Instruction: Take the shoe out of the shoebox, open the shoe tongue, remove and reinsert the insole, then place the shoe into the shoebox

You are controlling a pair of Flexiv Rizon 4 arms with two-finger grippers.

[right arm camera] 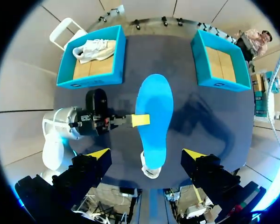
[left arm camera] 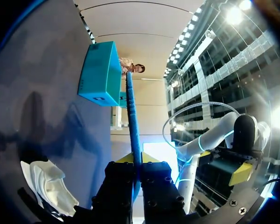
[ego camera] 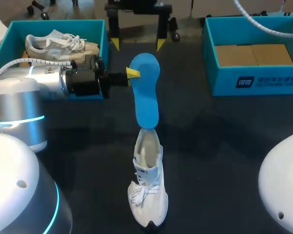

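The dark table point(ego camera: 224, 146) takes up nearly the whole head view, its surface matte with soft shadows near the middle. My left arm point(ego camera: 34, 83) comes in from the left edge and lies across the front of the left shoebox point(ego camera: 53, 23), a teal box at the far left corner. A matching right shoebox point(ego camera: 263, 80) sits at the far right corner, well apart from the first, showing a bare cardboard floor.

Inside the left shoebox lies a pale boxed shoe point(ego camera: 58, 44) on its side. A white shoe point(ego camera: 147, 190) stands upright on its sole at the near middle of the table, toe toward my side, laces on top.

The blue insole point(ego camera: 146, 92) hangs over the table between the boxes and the white shoe. Its narrow end is in the air, well above that shoe and clear of it. The left gripper point(ego camera: 133, 73) pinches the insole's side edge near the broad end, fingers clamped on both faces, as the left wrist view shows edge-on.

The right gripper point(ego camera: 137, 45) hangs high above the table, fingers spread wide and holding nothing.
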